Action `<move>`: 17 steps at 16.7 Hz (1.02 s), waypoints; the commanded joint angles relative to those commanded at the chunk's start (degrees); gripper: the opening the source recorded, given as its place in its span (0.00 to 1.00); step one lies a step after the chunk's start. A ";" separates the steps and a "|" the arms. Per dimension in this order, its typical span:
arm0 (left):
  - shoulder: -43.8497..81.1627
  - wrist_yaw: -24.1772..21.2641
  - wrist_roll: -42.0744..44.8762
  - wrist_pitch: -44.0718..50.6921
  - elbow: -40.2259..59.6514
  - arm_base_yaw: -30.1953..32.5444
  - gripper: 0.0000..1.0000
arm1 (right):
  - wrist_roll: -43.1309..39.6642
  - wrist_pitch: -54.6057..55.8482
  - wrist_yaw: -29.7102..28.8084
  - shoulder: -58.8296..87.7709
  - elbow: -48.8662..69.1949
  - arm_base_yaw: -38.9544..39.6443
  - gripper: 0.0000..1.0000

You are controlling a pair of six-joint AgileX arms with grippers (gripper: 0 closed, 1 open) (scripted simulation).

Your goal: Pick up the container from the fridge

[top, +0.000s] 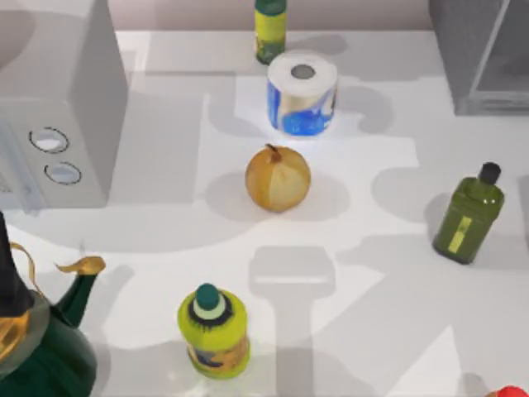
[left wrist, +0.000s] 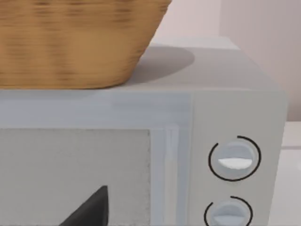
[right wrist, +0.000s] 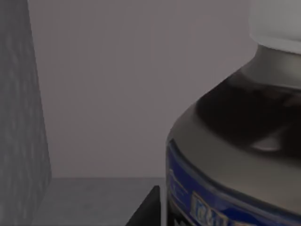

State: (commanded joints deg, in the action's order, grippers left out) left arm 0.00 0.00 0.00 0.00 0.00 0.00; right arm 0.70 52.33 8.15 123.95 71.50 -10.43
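Note:
The fridge [top: 479, 58] is the dark grey cabinet at the table's back right corner. In the right wrist view I look into its grey inside [right wrist: 108, 94]. The container [right wrist: 235, 155] stands very close there, upright on the fridge floor, with a dark grey rounded body, a blue label band and a white cap [right wrist: 277, 21]. A dark edge of my right gripper [right wrist: 146, 209] shows just beside the container's base. A dark edge of my left gripper [left wrist: 89, 209] shows in front of the pale grey box's door.
A pale grey box with two knobs [top: 58, 99] stands at the left, a wicker basket [left wrist: 70, 42] on top. On the table are a paper roll [top: 302, 93], an onion [top: 278, 178], a yellow-green bottle [top: 214, 331], an olive flask [top: 469, 215] and a green teapot [top: 41, 339].

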 joint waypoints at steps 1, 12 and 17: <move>0.00 0.00 0.00 0.00 0.00 0.00 1.00 | 0.09 -1.53 0.03 -1.09 0.42 0.01 0.00; 0.00 0.00 0.00 0.00 0.00 0.00 1.00 | 0.34 -1.96 1.19 -8.35 -5.50 -0.26 0.00; 0.00 0.00 0.00 0.00 0.00 0.00 1.00 | 0.44 2.63 2.46 -17.53 -21.05 -1.86 0.00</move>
State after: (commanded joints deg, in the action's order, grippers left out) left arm 0.00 0.00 0.00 0.00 0.00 0.00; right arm 1.14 54.96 10.61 106.42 50.46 -12.29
